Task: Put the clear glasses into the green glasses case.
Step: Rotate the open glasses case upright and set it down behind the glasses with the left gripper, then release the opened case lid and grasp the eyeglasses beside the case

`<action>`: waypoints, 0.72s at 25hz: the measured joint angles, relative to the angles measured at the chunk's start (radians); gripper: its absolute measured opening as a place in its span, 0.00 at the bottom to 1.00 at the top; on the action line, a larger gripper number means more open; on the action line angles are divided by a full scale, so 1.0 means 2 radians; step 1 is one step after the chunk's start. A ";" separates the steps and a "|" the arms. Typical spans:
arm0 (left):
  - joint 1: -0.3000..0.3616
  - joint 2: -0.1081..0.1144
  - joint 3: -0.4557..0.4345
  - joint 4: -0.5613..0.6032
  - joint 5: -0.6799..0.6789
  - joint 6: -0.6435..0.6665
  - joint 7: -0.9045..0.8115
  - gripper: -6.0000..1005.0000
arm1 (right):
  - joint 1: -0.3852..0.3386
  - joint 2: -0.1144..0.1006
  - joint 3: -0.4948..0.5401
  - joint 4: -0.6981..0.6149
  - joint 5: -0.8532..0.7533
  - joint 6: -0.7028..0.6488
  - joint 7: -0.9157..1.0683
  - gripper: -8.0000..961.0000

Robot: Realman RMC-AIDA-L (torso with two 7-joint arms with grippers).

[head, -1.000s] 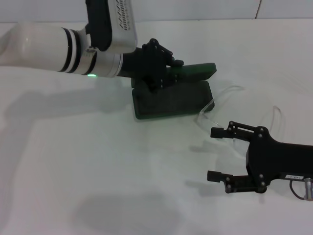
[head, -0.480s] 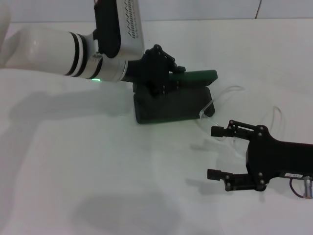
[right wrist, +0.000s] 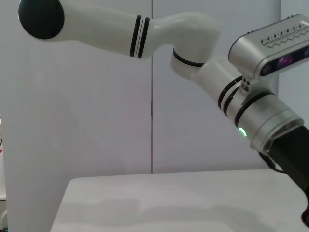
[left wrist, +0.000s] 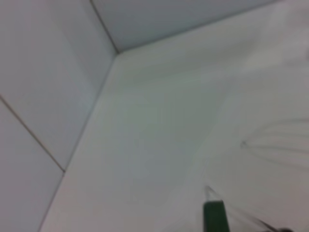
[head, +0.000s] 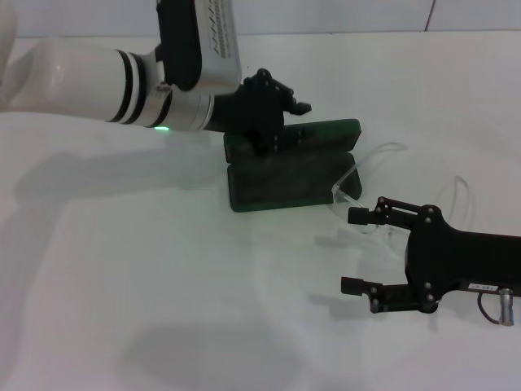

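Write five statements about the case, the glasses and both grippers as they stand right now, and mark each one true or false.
1. The green glasses case has its lid raised. True.
2. The clear glasses lie inside the case. False: they rest on the table beside the case, on the robot's right.
3. The left gripper is at the case's lid. True.
4. The right gripper is shut on the glasses. False: it is open, holding nothing, nearer the robot than the glasses.
5. The right gripper is the one at the case. False: it is off to the case's right.
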 joint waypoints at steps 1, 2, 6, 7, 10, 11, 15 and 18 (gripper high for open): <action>0.001 0.000 -0.001 0.000 -0.008 -0.001 -0.003 0.29 | 0.000 0.000 0.000 0.000 0.000 0.000 0.000 0.87; 0.003 0.001 -0.002 0.001 -0.026 0.000 -0.009 0.30 | 0.000 0.000 0.000 0.000 0.000 0.001 0.000 0.87; 0.025 0.001 -0.002 0.026 -0.073 0.028 -0.009 0.34 | -0.001 0.000 0.000 0.000 0.000 0.013 0.001 0.87; 0.031 0.001 -0.002 0.033 -0.081 0.035 -0.009 0.35 | 0.000 0.000 0.000 0.000 0.000 0.016 0.001 0.87; 0.074 0.000 -0.001 0.052 -0.156 0.085 0.014 0.38 | 0.000 0.000 0.001 0.000 0.001 0.018 0.006 0.87; 0.089 0.000 -0.001 0.050 -0.189 0.102 0.029 0.45 | 0.000 0.000 0.002 -0.001 0.002 0.017 0.013 0.87; 0.153 0.000 -0.001 -0.002 -0.338 0.165 0.131 0.68 | 0.000 -0.007 -0.002 -0.067 -0.016 0.009 0.123 0.87; 0.184 -0.003 0.003 -0.074 -0.445 0.185 0.222 0.80 | -0.006 -0.011 -0.003 -0.136 -0.045 0.009 0.206 0.87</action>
